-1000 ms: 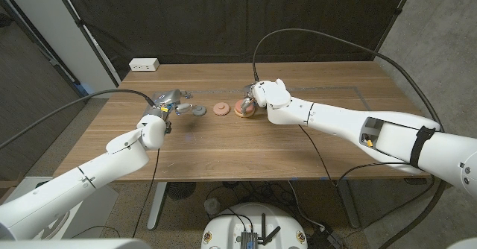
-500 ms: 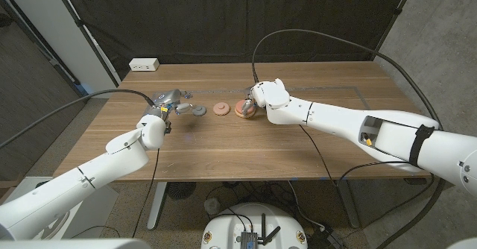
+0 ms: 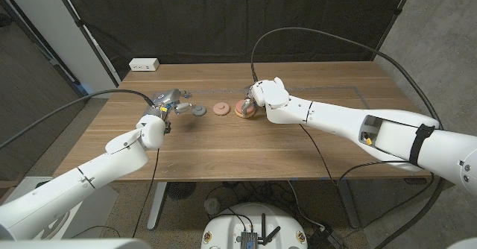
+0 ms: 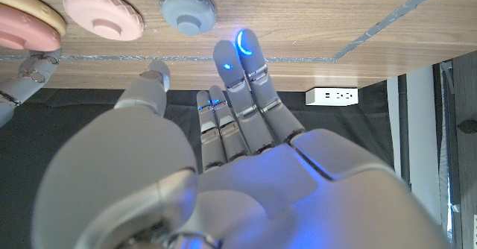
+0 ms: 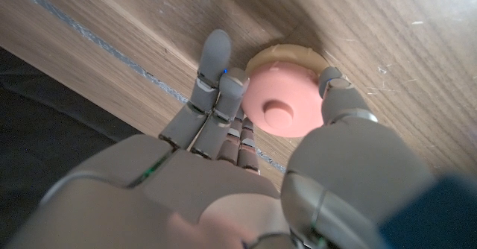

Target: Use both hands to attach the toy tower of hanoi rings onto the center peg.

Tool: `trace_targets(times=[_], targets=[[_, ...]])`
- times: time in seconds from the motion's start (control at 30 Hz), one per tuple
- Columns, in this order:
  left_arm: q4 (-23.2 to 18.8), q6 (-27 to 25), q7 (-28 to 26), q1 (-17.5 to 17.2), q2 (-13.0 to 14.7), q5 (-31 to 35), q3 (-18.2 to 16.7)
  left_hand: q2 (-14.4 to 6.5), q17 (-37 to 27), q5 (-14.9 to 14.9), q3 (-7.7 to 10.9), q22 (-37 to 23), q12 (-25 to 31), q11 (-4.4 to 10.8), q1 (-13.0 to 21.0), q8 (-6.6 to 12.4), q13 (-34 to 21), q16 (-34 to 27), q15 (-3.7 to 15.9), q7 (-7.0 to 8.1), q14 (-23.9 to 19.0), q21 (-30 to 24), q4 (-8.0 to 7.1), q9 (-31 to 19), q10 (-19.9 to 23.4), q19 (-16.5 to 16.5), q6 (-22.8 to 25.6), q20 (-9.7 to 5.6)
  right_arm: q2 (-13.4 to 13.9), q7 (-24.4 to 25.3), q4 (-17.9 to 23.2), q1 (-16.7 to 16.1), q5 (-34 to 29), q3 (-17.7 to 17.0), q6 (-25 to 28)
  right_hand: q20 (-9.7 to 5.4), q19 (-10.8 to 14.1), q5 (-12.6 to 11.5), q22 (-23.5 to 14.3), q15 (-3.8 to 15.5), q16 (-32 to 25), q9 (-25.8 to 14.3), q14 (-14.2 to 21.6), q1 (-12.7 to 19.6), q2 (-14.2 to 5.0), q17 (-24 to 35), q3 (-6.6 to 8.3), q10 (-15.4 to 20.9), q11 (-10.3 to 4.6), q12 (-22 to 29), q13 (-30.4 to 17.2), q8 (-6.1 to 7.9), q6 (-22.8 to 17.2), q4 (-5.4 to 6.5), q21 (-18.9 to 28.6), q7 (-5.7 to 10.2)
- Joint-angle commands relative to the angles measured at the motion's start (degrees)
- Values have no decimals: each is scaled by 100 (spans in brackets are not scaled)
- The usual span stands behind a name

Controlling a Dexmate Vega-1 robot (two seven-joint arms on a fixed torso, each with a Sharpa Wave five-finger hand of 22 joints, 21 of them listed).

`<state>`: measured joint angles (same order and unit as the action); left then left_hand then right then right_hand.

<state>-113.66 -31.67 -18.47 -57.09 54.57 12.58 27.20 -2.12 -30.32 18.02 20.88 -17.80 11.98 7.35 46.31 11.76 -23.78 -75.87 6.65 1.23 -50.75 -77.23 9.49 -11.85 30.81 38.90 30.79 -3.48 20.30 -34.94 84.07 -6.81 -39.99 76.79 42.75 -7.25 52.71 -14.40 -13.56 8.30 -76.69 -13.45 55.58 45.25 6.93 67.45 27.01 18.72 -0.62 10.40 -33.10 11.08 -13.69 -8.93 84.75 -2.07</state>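
Wooden table point(image 3: 223, 141) in front of me, and almost nothing has moved in the last second: my right hand point(image 3: 250, 104) is releasing the pink ring point(image 5: 282, 109) seated on the stack, while my left hand point(image 3: 170, 104) stays released beside the grey ring point(image 3: 199, 110)

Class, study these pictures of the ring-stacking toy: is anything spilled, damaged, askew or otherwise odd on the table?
Nothing stands out. The grey ring and the pink ring lie flat and apart on the table. The right hand is releasing the salmon ring on its tan base. The left hand reaches toward the grey ring, holding nothing.
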Motion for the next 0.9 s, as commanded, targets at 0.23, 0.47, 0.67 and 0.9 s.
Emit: trace_targets(times=[0.23,0.47,0.67,0.9], targets=[[41,50,-11,28,-12,-13,-8,-29,-12,35,38,20,16,-1,17,-18,-30,-37,592,13,11,-90,2,-31,69,-23,57,-611,324,-44,658,-140,-219,-225,286,-519,-33,90,0,429,75,19,-9,-6,-19,-23,-32,50,-77,78,69,85,-100,7,6,32],[-33,14,-26,-27,-39,-62,-34,-23,-3,36,39,36,10,0,9,-18,-26,-35,592,16,18,-124,0,-31,64,-31,58,-620,544,265,1061,-430,-204,-529,446,-528,97,155,-1,435,-19,-6,249,56,-193,90,-1,454,-327,225,96,247,-452,14,89,328],[-209,-132,-65,-118,13,-35,-74,-16,-3,37,39,56,2,-2,4,-26,-25,-41,592,21,14,-142,0,-31,48,-40,39,-618,785,594,1439,-696,-189,-809,494,-534,168,155,0,437,-69,-35,342,150,-240,139,38,551,-382,259,71,293,-543,-22,121,356],[-326,-180,-41,-129,75,12,-76,7,-6,35,33,70,-5,-40,-28,-49,-33,-36,591,-61,41,-187,-9,-31,19,-87,-27,-620,1010,1002,1808,-1076,-204,-1089,540,-532,219,147,8,432,-75,-69,395,198,-282,157,71,528,-409,229,57,284,-498,-17,144,362]])
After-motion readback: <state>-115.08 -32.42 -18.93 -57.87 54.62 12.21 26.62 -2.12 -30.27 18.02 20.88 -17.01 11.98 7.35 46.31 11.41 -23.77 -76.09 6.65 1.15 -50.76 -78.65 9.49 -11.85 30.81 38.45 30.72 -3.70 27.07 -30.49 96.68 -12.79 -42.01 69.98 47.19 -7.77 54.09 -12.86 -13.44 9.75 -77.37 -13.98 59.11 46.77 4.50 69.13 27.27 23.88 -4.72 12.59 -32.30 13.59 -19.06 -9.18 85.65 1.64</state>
